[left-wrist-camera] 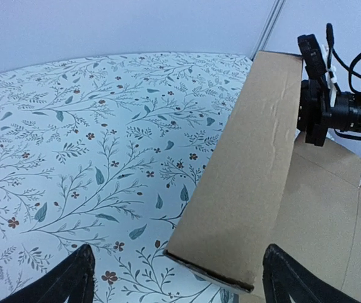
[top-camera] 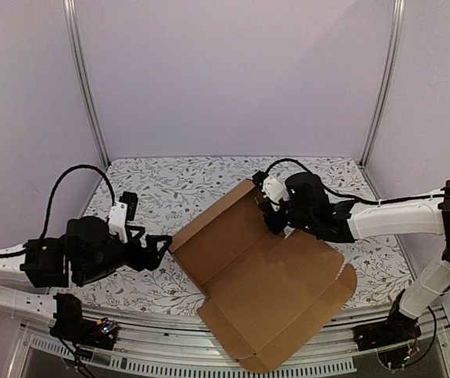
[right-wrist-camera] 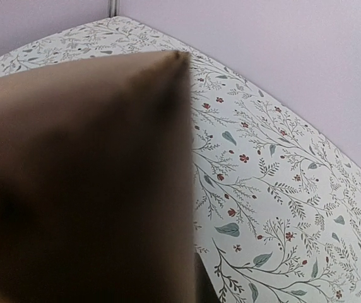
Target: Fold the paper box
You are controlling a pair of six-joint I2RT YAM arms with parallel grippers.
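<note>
The paper box (top-camera: pixel 272 283) is a brown cardboard sheet lying partly folded on the table, with its near part hanging over the front edge. One long side wall (left-wrist-camera: pixel 250 164) stands raised along its upper-left edge. My left gripper (top-camera: pixel 164 246) is open at the near-left end of that wall. In the left wrist view its fingers (left-wrist-camera: pixel 79 278) straddle the wall's end corner without touching it. My right gripper (top-camera: pixel 270 211) is shut on the wall's far end. In the right wrist view the blurred cardboard (right-wrist-camera: pixel 86 189) fills the left side and hides most of the jaws.
The table wears a white cloth with a leaf and flower print (top-camera: pixel 178 185). Metal frame posts (top-camera: pixel 83 79) and pale walls close in the back and sides. The right arm (top-camera: pixel 398 216) reaches in from the right, over the box.
</note>
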